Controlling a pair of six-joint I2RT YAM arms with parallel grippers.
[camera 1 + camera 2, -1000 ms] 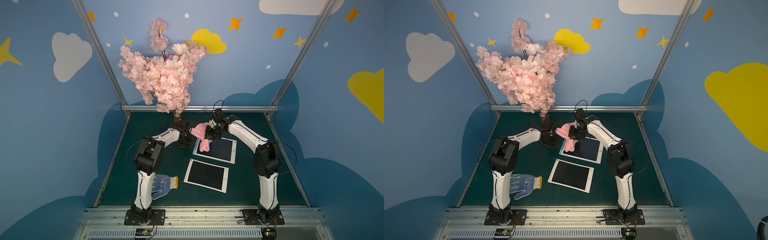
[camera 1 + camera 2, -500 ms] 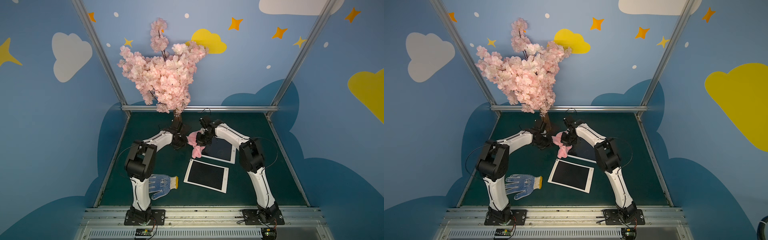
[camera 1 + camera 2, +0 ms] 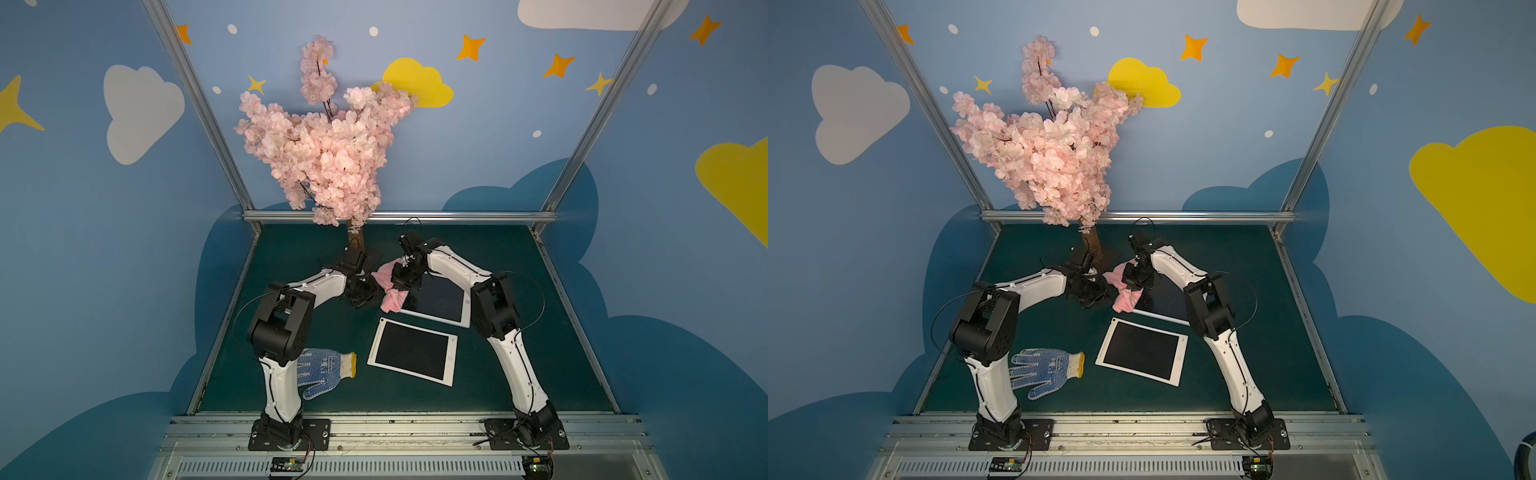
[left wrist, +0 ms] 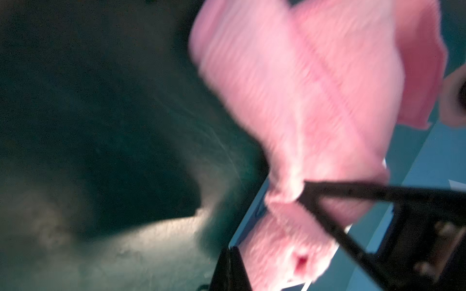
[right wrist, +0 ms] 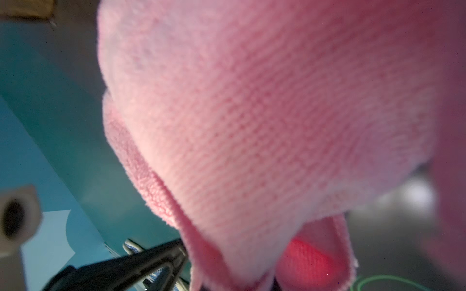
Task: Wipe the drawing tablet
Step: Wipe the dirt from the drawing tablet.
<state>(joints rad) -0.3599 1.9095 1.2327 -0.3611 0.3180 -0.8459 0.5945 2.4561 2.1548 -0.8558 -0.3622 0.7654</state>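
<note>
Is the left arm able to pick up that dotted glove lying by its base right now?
Probably not yet: the left hand is shut beside the pink cloth, holding nothing, so it would have to open first. Nothing covers the glove, but it lies close beside the arm's own lower link, which may make the reach awkward.

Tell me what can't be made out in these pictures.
- Right gripper jaws: cloth fills the right wrist view.
- Far tablet marks: too small in both top views, partly behind right arm.
- Glove: partly behind left arm.

Both top views look down over the whole table (image 3: 482, 386); wrist views press close on the cloth (image 5: 252, 113)
</note>
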